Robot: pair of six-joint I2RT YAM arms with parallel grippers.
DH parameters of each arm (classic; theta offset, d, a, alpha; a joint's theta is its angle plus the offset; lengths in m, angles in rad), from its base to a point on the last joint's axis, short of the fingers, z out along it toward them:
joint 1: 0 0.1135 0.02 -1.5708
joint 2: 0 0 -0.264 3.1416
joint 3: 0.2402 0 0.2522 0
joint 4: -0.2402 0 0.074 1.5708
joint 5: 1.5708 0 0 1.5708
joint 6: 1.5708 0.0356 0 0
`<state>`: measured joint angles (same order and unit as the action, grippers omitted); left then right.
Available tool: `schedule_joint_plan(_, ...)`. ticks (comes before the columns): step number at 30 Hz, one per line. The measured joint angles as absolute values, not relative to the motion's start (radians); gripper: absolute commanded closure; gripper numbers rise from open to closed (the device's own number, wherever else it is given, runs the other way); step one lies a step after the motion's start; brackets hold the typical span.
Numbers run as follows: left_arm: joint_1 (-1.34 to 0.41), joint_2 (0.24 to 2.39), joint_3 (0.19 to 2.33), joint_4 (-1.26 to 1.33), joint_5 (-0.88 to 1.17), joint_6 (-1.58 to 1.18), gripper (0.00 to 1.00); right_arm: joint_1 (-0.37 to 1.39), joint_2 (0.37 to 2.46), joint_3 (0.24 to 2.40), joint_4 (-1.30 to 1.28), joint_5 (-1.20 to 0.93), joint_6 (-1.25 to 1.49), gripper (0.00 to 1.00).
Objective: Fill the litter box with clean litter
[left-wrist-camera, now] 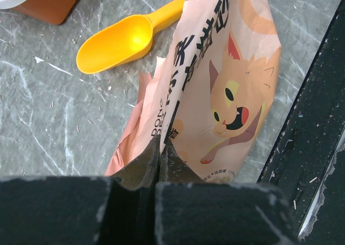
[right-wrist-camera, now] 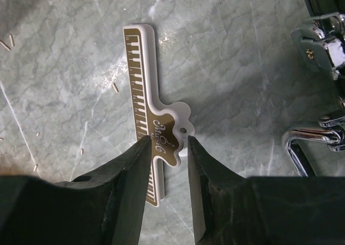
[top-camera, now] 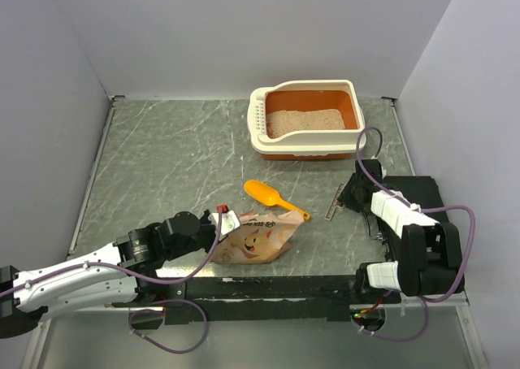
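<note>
The litter box (top-camera: 302, 148), cream outside and orange inside, stands at the back of the table with pale clean litter (top-camera: 305, 121) in it. A tan paper bag (top-camera: 256, 239) with a cat print lies near the front edge. My left gripper (left-wrist-camera: 161, 148) is shut on the edge of this bag (left-wrist-camera: 226, 83). An orange scoop (top-camera: 272, 197) lies just beyond the bag. My right gripper (right-wrist-camera: 168, 140) is open, its fingers on either side of the handle of a gold and white clip (right-wrist-camera: 141, 77) that lies flat on the table.
A flat black box (top-camera: 422, 188) lies at the right under the right arm. Chrome fittings (right-wrist-camera: 318, 40) are close to the clip on its right. A black strip (top-camera: 268, 286) runs along the near edge. Loose grains dot the marble top (top-camera: 162, 166).
</note>
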<state>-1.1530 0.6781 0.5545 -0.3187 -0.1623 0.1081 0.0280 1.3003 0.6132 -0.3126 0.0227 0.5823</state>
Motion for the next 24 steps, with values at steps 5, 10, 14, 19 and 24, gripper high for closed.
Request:
schedule_joint_plan(5, -1.152, 0.678, 0.555, -0.319, -0.162, 0.108, 0.99, 0.023, 1.302, 0.601, -0.28, 0.01, 0.585, 1.0)
schedule_joint_plan(10, -1.152, 0.679, 0.555, -0.319, -0.162, 0.108, 0.99, 0.019, 1.295, 0.602, -0.22, -0.017, 0.587, 1.0)
schedule_joint_plan(14, -1.152, 0.681, 0.556, -0.319, -0.162, 0.108, 0.99, 0.02, 1.251, 0.577, -0.204, -0.023, 0.586, 1.0)
schedule_joint_plan(19, -1.152, 0.691, 0.561, -0.319, -0.166, 0.108, 0.89, 0.019, 1.126, 0.567, -0.277, 0.009, 0.555, 1.0)
schedule_joint_plan(24, -1.152, 0.705, 0.575, -0.321, -0.172, 0.11, 0.72, 0.02, 0.979, 0.582, -0.366, 0.024, 0.514, 1.0)
